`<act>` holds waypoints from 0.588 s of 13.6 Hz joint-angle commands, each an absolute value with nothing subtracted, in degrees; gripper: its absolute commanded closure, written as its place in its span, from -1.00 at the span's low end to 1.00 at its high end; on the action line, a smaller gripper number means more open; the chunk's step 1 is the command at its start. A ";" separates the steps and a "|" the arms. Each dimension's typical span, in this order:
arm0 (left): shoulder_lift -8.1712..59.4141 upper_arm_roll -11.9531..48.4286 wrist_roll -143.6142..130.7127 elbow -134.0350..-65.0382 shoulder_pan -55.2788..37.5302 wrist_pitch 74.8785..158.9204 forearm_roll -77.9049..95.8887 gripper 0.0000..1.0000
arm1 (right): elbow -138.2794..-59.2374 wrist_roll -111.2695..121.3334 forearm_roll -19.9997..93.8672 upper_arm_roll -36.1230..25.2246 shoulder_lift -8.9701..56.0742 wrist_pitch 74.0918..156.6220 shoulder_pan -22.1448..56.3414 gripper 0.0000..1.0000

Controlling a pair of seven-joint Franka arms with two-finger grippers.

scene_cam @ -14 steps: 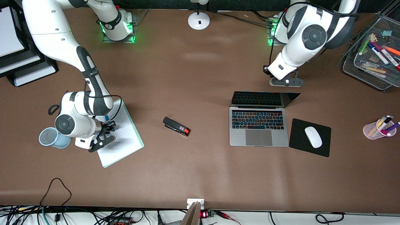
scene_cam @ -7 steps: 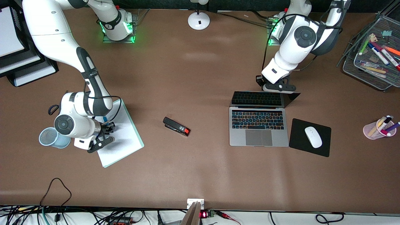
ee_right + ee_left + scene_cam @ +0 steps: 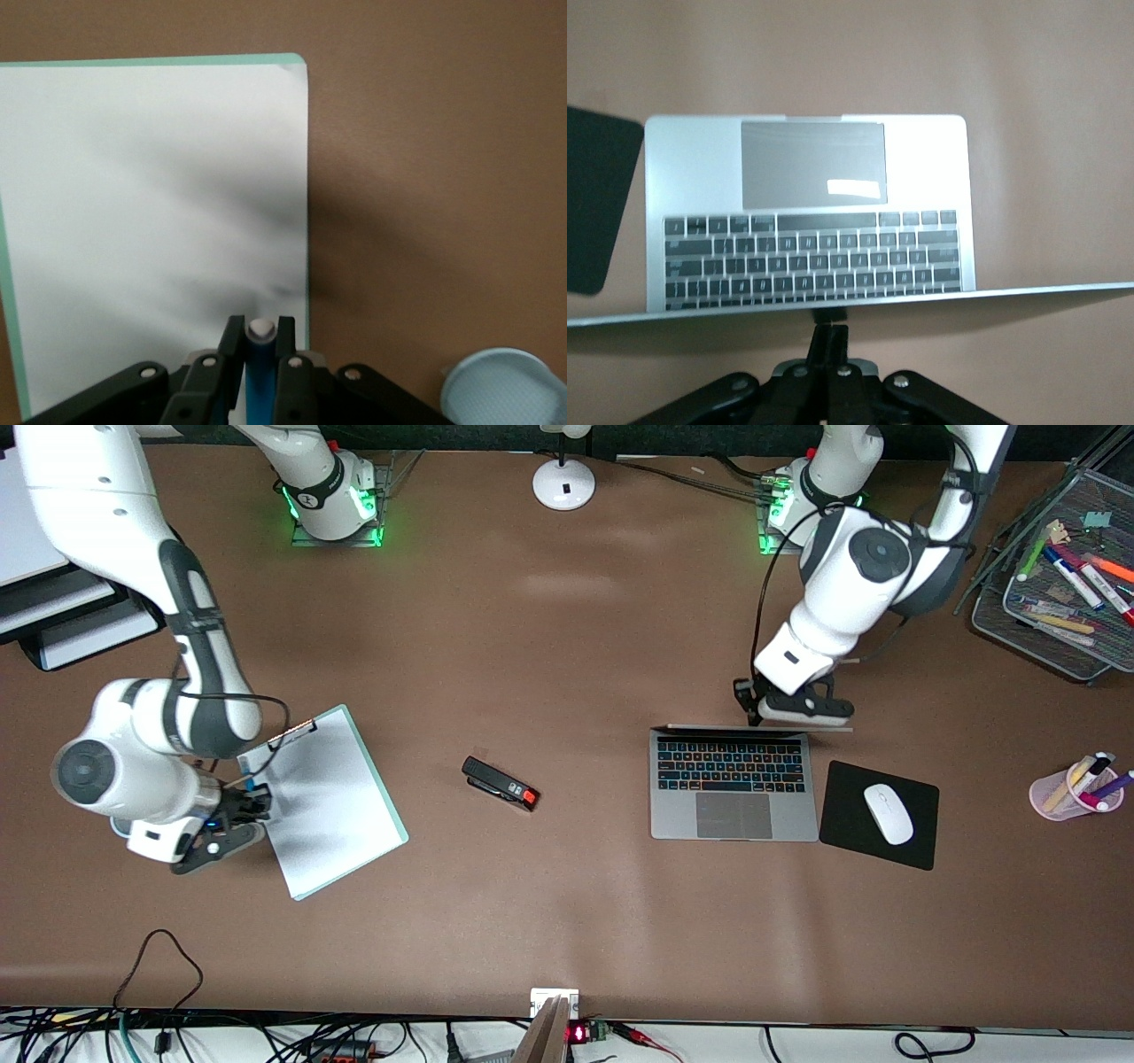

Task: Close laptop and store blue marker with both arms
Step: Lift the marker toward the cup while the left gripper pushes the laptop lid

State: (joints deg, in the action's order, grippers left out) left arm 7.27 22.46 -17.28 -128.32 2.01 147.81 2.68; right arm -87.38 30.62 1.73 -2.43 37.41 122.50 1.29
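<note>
The silver-grey laptop (image 3: pixel 733 815) lies open on the table, and its lid stands about upright, edge-on in the front view. In the left wrist view the lid (image 3: pixel 850 297) shows as a thin silver strip over the keyboard. My left gripper (image 3: pixel 796 722) is shut, and its fingertips (image 3: pixel 830 329) rest against the lid's top edge. My right gripper (image 3: pixel 255 806) is shut on the blue marker (image 3: pixel 260 376), white end forward. It holds the marker over the edge of the white clipboard (image 3: pixel 323 797) at the right arm's end of the table.
A pale blue mesh cup (image 3: pixel 500 385) stands beside the clipboard, under the right arm. A black stapler (image 3: pixel 500 783) lies mid-table. A black mousepad (image 3: pixel 917 841) with a white mouse (image 3: pixel 888 813) is beside the laptop. A pink pen cup (image 3: pixel 1074 788) and a wire tray (image 3: pixel 1063 646) stand at the left arm's end.
My left gripper came down onto the lid and pushed it from leaning back to about upright. My right gripper moved off the clipboard's middle toward the blue cup with the marker.
</note>
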 commanded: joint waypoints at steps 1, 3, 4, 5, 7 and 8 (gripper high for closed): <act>15.62 22.50 -16.52 -119.38 3.16 147.74 1.41 1.00 | -83.95 37.59 9.10 -1.76 35.51 115.95 -1.48 1.00; 18.97 21.89 -16.52 -116.03 3.16 147.74 1.41 1.00 | -80.44 41.64 12.64 -1.76 35.51 110.60 -3.51 1.00; 20.81 21.36 -16.52 -114.45 3.16 147.74 0.19 1.00 | -78.42 43.66 13.35 -1.67 35.51 107.61 -4.56 1.00; 22.74 20.84 -16.78 -112.43 3.16 147.74 -2.17 1.00 | -76.83 45.68 15.01 -1.58 35.51 104.62 -5.79 1.00; 26.70 20.31 -17.05 -108.48 3.16 147.74 -3.34 1.00 | -73.41 51.21 20.89 -1.67 35.51 98.47 -8.60 1.00; 28.28 20.30 -17.05 -107.15 3.08 147.74 -3.34 1.00 | -71.47 54.98 22.83 -1.67 35.51 95.83 -10.35 1.00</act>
State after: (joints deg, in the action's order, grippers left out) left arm 23.91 20.29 -17.21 -112.04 3.06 147.99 -1.78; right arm -75.71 49.16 18.85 -2.50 35.04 101.04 -6.98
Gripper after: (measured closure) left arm 0.991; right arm 0.824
